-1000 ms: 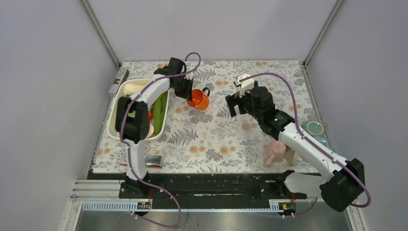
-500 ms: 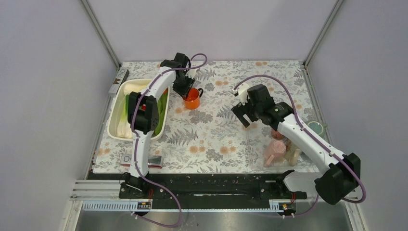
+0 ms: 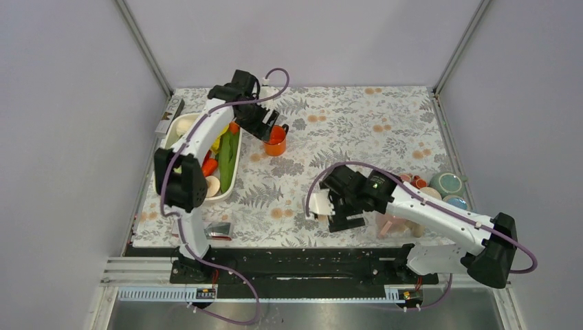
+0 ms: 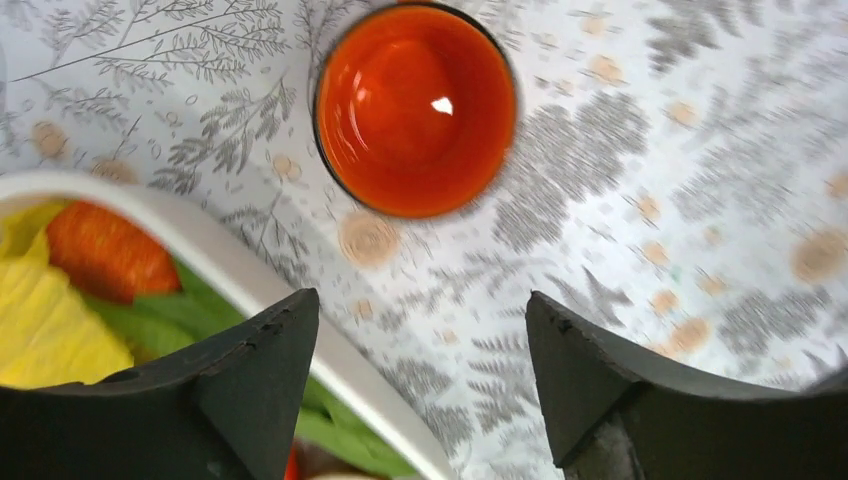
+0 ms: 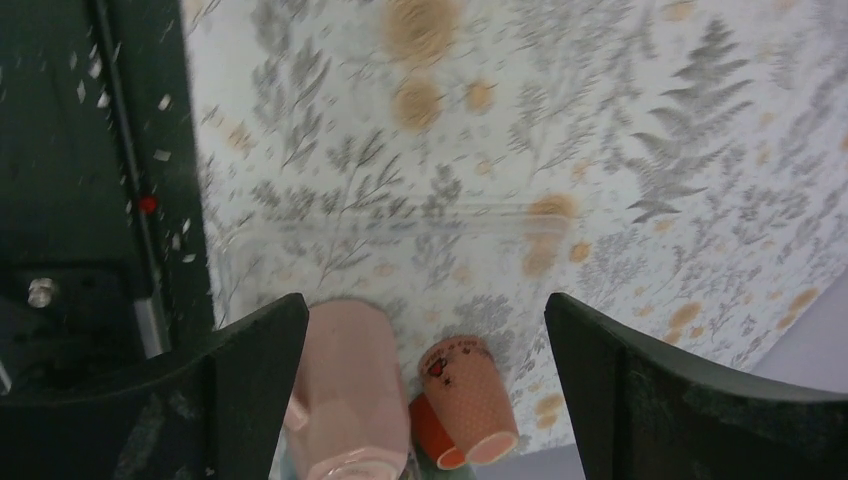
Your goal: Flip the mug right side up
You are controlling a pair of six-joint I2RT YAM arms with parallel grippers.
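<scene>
Now upright, mouth up: orange mug, on floral mat, just beside white tray. Let go half a second ago by left gripper, jaws spread above it. Pulled back nearward, spread, empty: right gripper. Looks finished.

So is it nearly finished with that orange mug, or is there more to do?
Looks essentially done: the glossy orange mug stands mouth up on the floral tablecloth; the left wrist view looks straight into it. Nothing is in hand: the left gripper is open and clear of the mug, the right gripper open too. Left, probably, only backing away.
</scene>
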